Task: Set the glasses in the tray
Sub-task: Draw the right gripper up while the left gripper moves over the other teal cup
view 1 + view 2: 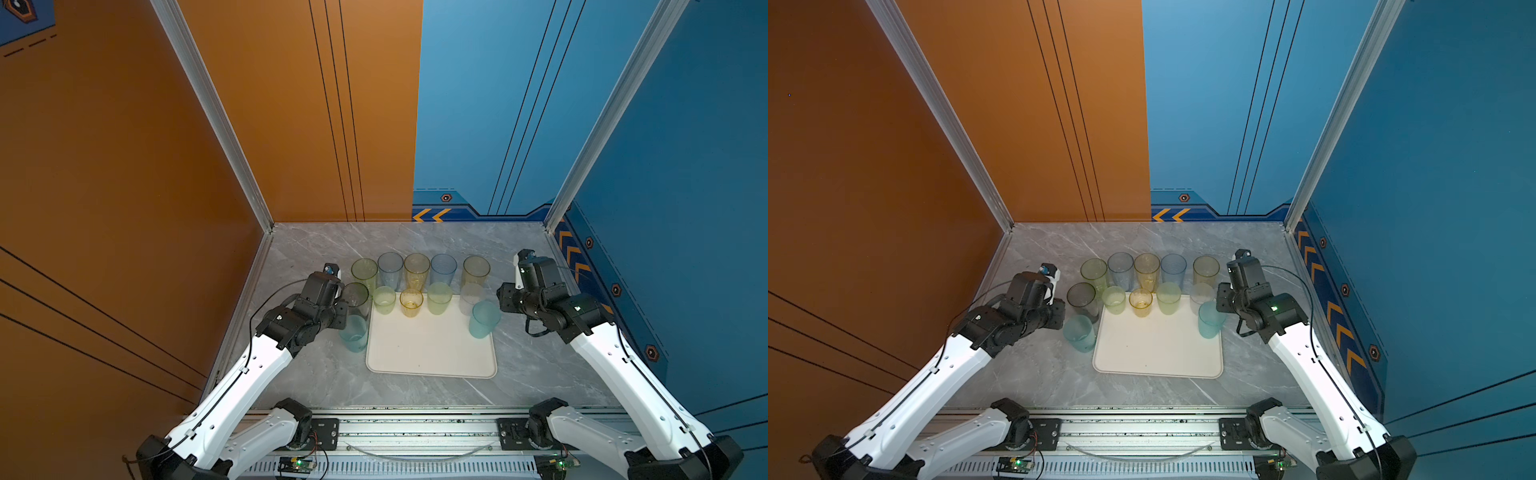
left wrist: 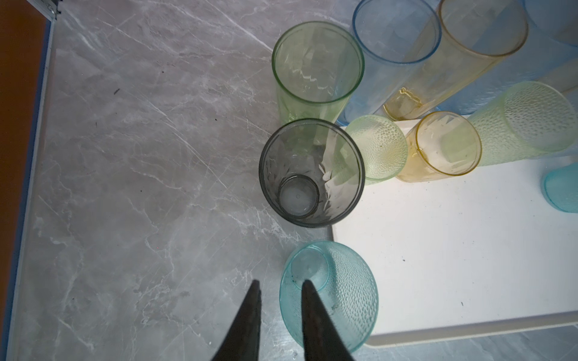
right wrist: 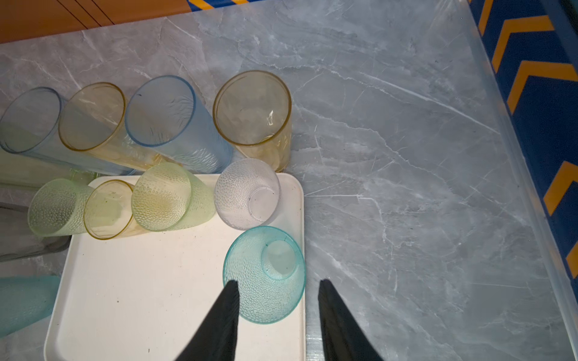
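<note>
Left wrist view is showing you the left gripper [image 2: 281, 283] with its fingers [image 2: 250, 312] slightly apart, one over the mouth of the left teal glass [image 2: 341, 300], one outside its wall. That glass is standing on the table [image 2: 125, 187], just beside the tray [image 2: 453, 265]. The right gripper [image 3: 279, 281] is holding its fingers partly apart at the right teal glass [image 3: 266, 303], which is sitting on the tray's edge. In both top views the tray is lying lower centre, with tall glasses [image 1: 417, 268] standing behind it.

Cream tray [image 1: 432, 349] lies between left gripper [image 2: 280, 283] and right gripper [image 3: 278, 281]; upright tinted glasses [image 1: 417, 268] (a teal one at each) cluster just ahead.
</note>
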Motion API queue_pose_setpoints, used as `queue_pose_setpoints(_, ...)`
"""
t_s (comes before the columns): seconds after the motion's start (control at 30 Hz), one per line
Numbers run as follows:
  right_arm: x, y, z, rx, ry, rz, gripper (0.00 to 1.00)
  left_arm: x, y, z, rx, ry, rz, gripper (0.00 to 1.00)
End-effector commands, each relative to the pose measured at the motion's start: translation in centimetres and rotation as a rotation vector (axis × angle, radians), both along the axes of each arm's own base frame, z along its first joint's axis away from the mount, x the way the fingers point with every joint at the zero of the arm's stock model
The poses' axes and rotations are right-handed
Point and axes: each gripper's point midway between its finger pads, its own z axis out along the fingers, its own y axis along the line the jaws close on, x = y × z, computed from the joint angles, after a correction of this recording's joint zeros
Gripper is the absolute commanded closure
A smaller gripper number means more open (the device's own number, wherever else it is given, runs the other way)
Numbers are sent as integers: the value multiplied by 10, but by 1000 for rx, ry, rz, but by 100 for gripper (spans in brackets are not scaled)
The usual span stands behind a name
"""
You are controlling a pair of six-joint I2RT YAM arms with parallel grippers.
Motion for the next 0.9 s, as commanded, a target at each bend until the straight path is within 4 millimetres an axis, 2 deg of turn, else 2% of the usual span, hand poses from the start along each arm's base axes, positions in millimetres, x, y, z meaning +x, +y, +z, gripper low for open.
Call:
queue_pose_setpoints(0.0, 1, 12, -8, 40, 7, 32, 59, -11, 2, -8, -27, 39, 20, 75)
queue_pose_setpoints(0.33, 7, 21, -8, 50, -4, 64, 58, -13, 4, -7, -27, 40, 44, 76)
queue_pose_setpoints(0.87, 6, 27, -13, 48, 10, 113, 58, -43, -2, -22, -43, 148, 43, 74)
